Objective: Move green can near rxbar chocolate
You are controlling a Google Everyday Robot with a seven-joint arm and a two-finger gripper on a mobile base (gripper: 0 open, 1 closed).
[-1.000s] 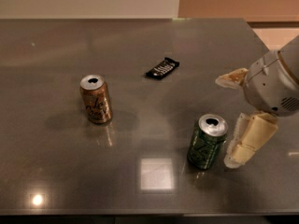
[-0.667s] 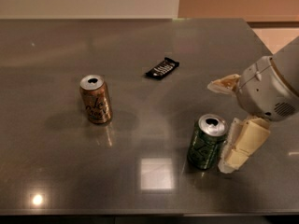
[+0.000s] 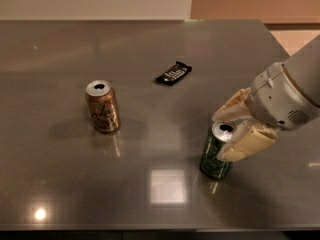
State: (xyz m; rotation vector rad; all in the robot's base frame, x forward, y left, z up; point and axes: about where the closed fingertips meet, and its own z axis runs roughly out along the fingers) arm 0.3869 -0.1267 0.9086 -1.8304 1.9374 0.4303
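Observation:
The green can (image 3: 214, 159) stands upright on the grey table (image 3: 150, 59) at the front right, its silver top showing. My gripper (image 3: 234, 126) reaches in from the right at the can's top. It is half open and closing, with one cream finger (image 3: 231, 105) behind the can and the other (image 3: 246, 144) in front of it on the right. I cannot tell whether the fingers touch the can. The rxbar chocolate (image 3: 173, 73), a flat black wrapper, lies further back near the table's middle, well apart from the can.
An orange-brown can (image 3: 102, 107) stands upright at the left middle of the table. The table's right edge (image 3: 280, 49) runs behind my arm. Bright light reflections lie on the front of the tabletop.
My gripper has moved left onto the green can, so its fingers now stand on either side of the can's top. The cans and the wrapper have not moved.

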